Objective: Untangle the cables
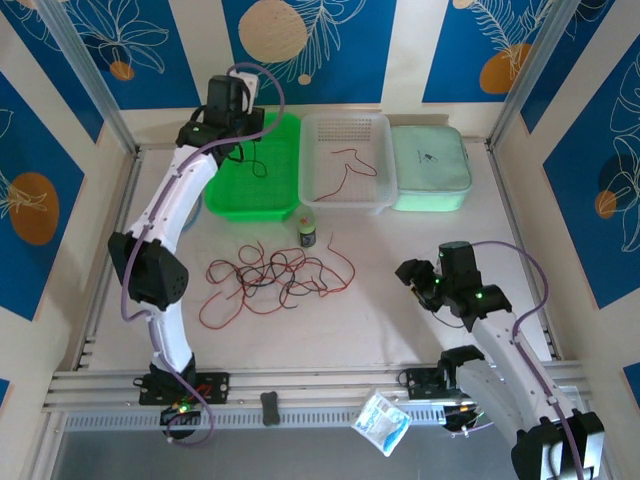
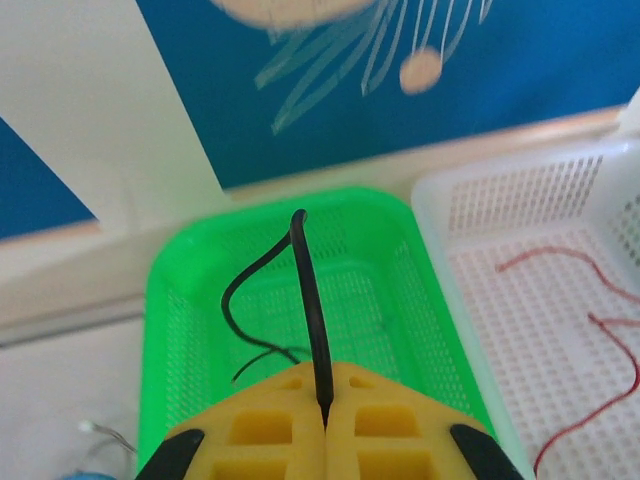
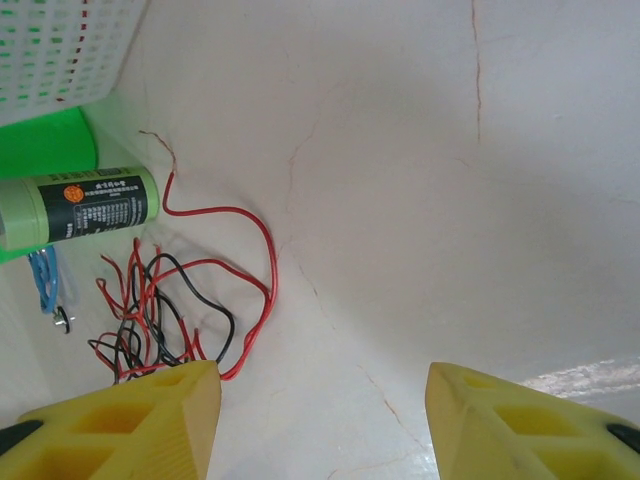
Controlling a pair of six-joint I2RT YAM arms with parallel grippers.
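Red and black cables, green mesh tray, white mesh tray, blue leaf-patterned wall

Black cable: lower end hidden between left gripper's pressed fingers, over green basket.
White basket, right of green basket: cut by frame edge.
Tangled cables, before green basket: crossings too small to tell.

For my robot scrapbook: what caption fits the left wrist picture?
Left gripper shut on a black cable above the green basket.
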